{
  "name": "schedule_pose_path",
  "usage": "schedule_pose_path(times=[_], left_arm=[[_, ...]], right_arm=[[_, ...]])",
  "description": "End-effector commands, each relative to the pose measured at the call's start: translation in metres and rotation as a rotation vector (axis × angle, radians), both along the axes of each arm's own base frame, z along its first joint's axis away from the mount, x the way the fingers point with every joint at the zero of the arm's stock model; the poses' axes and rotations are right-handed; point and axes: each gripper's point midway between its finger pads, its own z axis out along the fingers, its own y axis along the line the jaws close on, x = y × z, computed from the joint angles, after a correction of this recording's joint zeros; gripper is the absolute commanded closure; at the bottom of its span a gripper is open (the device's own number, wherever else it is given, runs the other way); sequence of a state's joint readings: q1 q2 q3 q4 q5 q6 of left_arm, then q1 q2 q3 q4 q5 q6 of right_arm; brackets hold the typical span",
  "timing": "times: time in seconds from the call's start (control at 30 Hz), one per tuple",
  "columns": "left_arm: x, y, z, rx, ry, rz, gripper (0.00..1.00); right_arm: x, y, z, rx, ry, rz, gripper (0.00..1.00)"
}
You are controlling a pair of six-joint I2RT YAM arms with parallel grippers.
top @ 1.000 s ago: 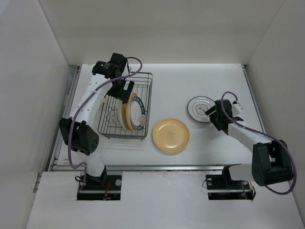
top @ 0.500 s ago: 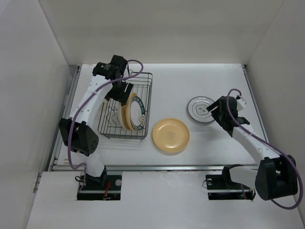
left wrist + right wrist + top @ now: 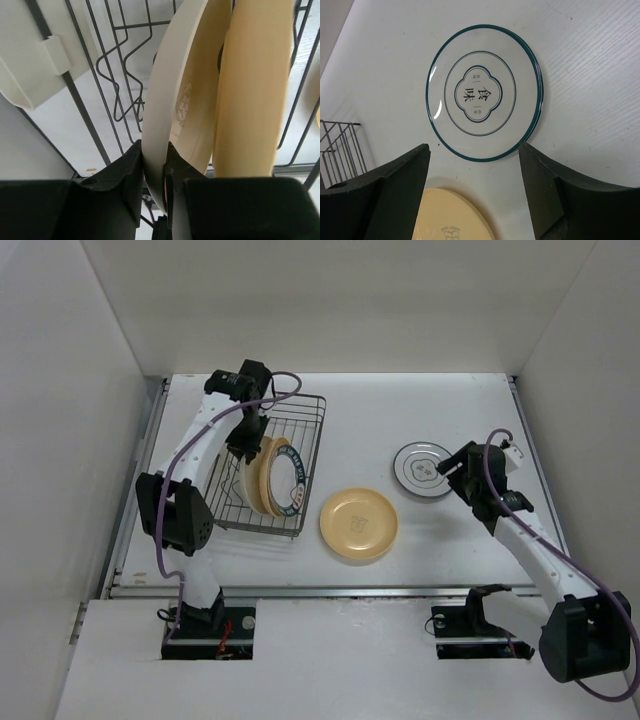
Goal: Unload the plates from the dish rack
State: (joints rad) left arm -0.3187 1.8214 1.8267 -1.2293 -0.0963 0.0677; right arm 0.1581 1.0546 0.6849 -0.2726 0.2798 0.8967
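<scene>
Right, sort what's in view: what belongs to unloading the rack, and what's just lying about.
Job: dish rack; in it the cream plate, held by the left gripper, a yellow-tan plate and a dark-rimmed white plate; on the table a yellow plate and a teal-rimmed plate, by the open right gripper.
Lying about: small cream plastic piece.

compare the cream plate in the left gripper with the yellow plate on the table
The cream plate stands on edge in the dish rack; the yellow plate lies flat on the table. The cream plate is pinched at its rim by the left gripper; the yellow plate is untouched. The cream plate is paler than the yellow plate. Both are round.
</scene>
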Motion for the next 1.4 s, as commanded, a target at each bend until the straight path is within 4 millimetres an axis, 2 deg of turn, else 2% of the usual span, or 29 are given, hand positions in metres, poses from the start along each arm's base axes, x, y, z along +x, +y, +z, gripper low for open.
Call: schedule_pose_path(times=[0.0,0.1,0.13,0.27,0.37,0.4,0.43,0.47,0.5,0.53,0.6,0.63,0.67,0.73,0.8,0.83,0.87,0.9,0.97,1.0,1.03,1.1,1.13,1.23,1.27,1.37], left_arm=[[0.006,-0.012,0.034,-0.058,-0.099,-0.028,1.0],[0.014,-0.01,0.063,-0.051,-0.205,-0.004,1.0],[0.021,-0.009,0.08,-0.051,-0.261,0.003,1.0],[0.029,0.0,0.135,-0.024,-0.451,0.041,1.0],[0.034,0.005,0.171,-0.026,-0.594,0.07,1.0],[0.031,0.007,0.186,-0.029,-0.65,0.079,1.0],[0.034,0.006,0.2,-0.05,-0.711,0.079,1.0],[0.034,0.006,0.203,-0.059,-0.731,0.081,1.0],[0.027,0.002,0.217,-0.113,-0.775,0.066,1.0],[0.024,-0.002,0.224,-0.151,-0.798,0.051,1.0],[0.02,-0.018,0.228,-0.241,-0.813,-0.002,1.0],[0.012,-0.031,0.233,-0.318,-0.808,-0.056,1.0],[0.01,-0.037,0.233,-0.353,-0.797,-0.063,1.0],[0.006,-0.051,0.229,-0.42,-0.761,-0.104,1.0],[0.001,-0.067,0.212,-0.472,-0.666,-0.144,1.0],[-0.002,-0.085,0.199,-0.538,-0.583,-0.197,1.0],[-0.006,-0.094,0.191,-0.571,-0.528,-0.221,1.0],[-0.013,-0.099,0.181,-0.591,-0.464,-0.247,1.0],[-0.02,-0.117,0.168,-0.665,-0.364,-0.304,1.0],[-0.023,-0.121,0.16,-0.681,-0.321,-0.31,1.0],[-0.026,-0.124,0.154,-0.693,-0.293,-0.324,1.0],[-0.031,-0.132,0.151,-0.739,-0.251,-0.357,1.0],[-0.036,-0.133,0.147,-0.747,-0.224,-0.357,1.0],[-0.038,-0.135,0.141,-0.755,-0.195,-0.381,1.0],[-0.043,-0.137,0.141,-0.769,-0.177,-0.385,1.0],[-0.053,-0.144,0.147,-0.831,-0.148,-0.446,1.0]], right_arm=[[-0.005,-0.002,0.016,-0.013,-0.044,0.013,0.23],[-0.005,-0.004,0.031,-0.03,-0.087,0.017,0.23],[-0.004,-0.004,0.034,-0.041,-0.093,0.025,0.23],[0.0,-0.005,0.054,-0.078,-0.134,0.051,0.23],[0.005,0.009,0.07,-0.089,-0.179,0.159,0.23],[0.007,0.015,0.077,-0.09,-0.203,0.201,0.23],[0.008,0.035,0.086,-0.064,-0.247,0.303,0.23],[0.006,0.048,0.095,-0.058,-0.283,0.371,0.23],[0.006,0.056,0.1,-0.062,-0.31,0.428,0.2],[0.003,0.078,0.112,-0.026,-0.366,0.54,0.19],[-0.002,0.099,0.123,0.008,-0.419,0.65,0.15],[-0.004,0.11,0.127,0.026,-0.442,0.703,0.1],[-0.011,0.126,0.14,0.048,-0.497,0.782,0.07],[-0.014,0.139,0.142,0.075,-0.513,0.834,0.05],[-0.02,0.157,0.163,0.089,-0.579,0.907,0.05],[-0.021,0.162,0.163,0.092,-0.582,0.919,0.05],[-0.023,0.167,0.174,0.102,-0.615,0.937,0.05],[-0.026,0.175,0.174,0.11,-0.613,0.96,0.05],[-0.023,0.182,0.167,0.124,-0.591,0.967,0.05],[-0.025,0.19,0.172,0.138,-0.606,0.982,0.05],[-0.022,0.194,0.166,0.143,-0.592,0.991,0.05],[-0.025,0.204,0.166,0.162,-0.596,1.021,0.06],[-0.029,0.215,0.16,0.182,-0.586,1.052,0.06],[-0.028,0.226,0.152,0.19,-0.564,1.05,0.07],[-0.023,0.226,0.14,0.185,-0.534,1.032,0.09],[-0.012,0.225,0.129,0.185,-0.498,0.971,0.13]])
